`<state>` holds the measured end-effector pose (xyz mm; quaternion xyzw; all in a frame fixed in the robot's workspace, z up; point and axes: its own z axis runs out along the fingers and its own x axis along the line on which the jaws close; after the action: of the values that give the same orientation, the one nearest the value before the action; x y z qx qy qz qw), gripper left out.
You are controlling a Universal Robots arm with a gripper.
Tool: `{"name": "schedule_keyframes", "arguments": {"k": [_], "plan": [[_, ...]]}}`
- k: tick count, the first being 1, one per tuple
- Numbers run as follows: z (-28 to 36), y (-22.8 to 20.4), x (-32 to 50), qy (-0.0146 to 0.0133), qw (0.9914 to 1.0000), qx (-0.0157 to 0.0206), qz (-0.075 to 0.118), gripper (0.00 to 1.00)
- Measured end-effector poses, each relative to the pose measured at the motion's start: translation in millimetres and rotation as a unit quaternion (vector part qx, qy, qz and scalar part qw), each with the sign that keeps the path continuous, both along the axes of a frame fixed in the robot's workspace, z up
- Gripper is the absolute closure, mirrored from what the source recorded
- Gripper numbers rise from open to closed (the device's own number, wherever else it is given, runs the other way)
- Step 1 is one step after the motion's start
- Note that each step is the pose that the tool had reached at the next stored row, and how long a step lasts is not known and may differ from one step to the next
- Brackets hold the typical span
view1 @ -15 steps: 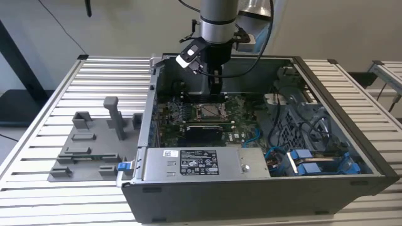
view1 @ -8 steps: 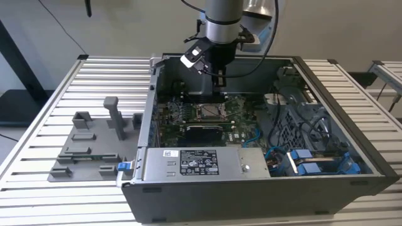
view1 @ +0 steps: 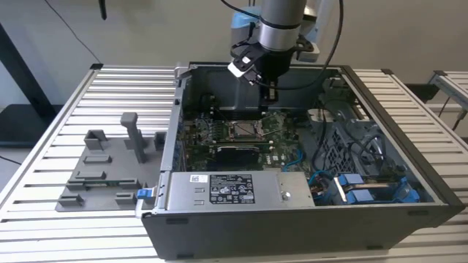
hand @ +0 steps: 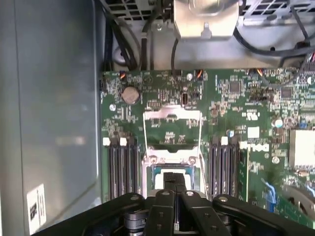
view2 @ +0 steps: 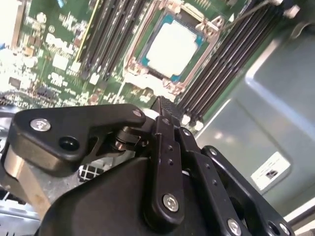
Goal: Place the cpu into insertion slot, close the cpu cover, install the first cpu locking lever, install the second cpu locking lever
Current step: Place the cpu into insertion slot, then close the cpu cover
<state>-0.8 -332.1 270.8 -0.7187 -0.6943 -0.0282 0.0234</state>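
Big slatted worktop (view1: 124, 87) with an open computer case (view1: 292, 235) lying on it, and the arm (view1: 280, 22) comes down into the case from above. In the exterior view a labelled power-supply box (view1: 234, 189) fills the case's 6 o'clock end, and a grey fixture plate (view1: 109, 164) sits on the worktop at 9 o'clock from the case. The green motherboard (view1: 197, 137) is in the middle. The gripper (view1: 270, 99) hangs over the board at roughly 1 o'clock from the insertion slot (view1: 244, 130), its fingers pressed together with nothing between them. The cpu cover (hand: 172, 114) is swung open off the slot. The cpu (view2: 172, 46) is already seated in the slot, silver face up, not touched by the gripper.
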Motion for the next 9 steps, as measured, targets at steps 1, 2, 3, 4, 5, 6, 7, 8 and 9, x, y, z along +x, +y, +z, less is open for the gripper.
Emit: {"name": "schedule_keyframes", "arguments": {"k": [1, 2, 3, 4, 5, 6, 7, 8, 9], "plan": [[0.1, 0.0, 4.9, 0.0030, 1.00000, -0.0005, 0.000, 0.89], [0.2, 0.0, 9.4, 0.0056, 0.99998, -0.0010, 0.000, 0.89], [0.2, -0.1, 14.0, 0.0078, 0.99997, -0.0013, 0.000, 0.89], [0.1, 0.0, 18.5, 0.0097, 0.99995, -0.0013, 0.000, 0.89], [-0.1, 0.1, 22.9, 0.0110, 0.99994, -0.0013, 0.000, 0.89], [-0.4, 0.1, 26.9, 0.0116, 0.99993, -0.0013, 0.000, 0.89], [-0.8, 0.0, 30.9, 0.0122, 0.99992, -0.0013, 0.001, 0.89], [-1.2, 0.0, 35.0, 0.0127, 0.99992, -0.0013, 0.001, 0.89], [-1.6, 0.0, 39.0, 0.0133, 0.99991, -0.0013, 0.002, 0.89]]}}
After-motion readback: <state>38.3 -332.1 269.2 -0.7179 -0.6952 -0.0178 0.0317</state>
